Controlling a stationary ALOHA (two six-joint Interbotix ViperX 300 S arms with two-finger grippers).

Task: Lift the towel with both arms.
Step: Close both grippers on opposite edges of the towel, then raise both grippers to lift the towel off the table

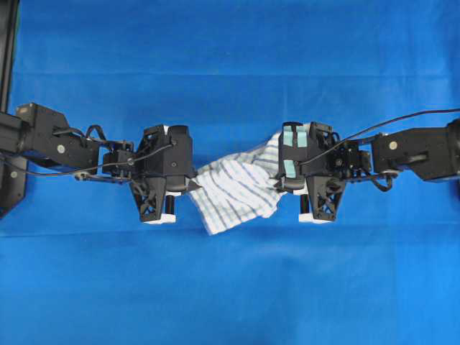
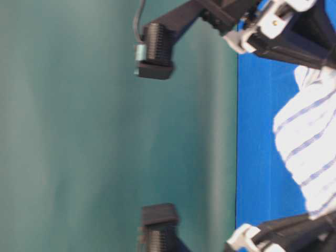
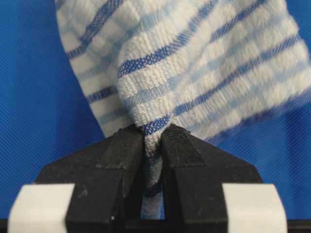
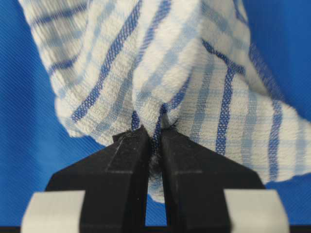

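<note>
Towel (image 1: 233, 188) between both tools (each clamped)

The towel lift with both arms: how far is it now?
Done: the left pincer and the right pincer are each shut on a pinched fold of the checked towel. In hand: it spans between them. Left: raising it; whether it has cleared the blue table cover cannot be told.

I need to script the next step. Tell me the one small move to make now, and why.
Probably raise both arms straight up together. The left gripper and right gripper each have their jaws pinched shut on a fold of the soft white blue-checked towel, which sags between them above the blue cloth-covered table.
</note>
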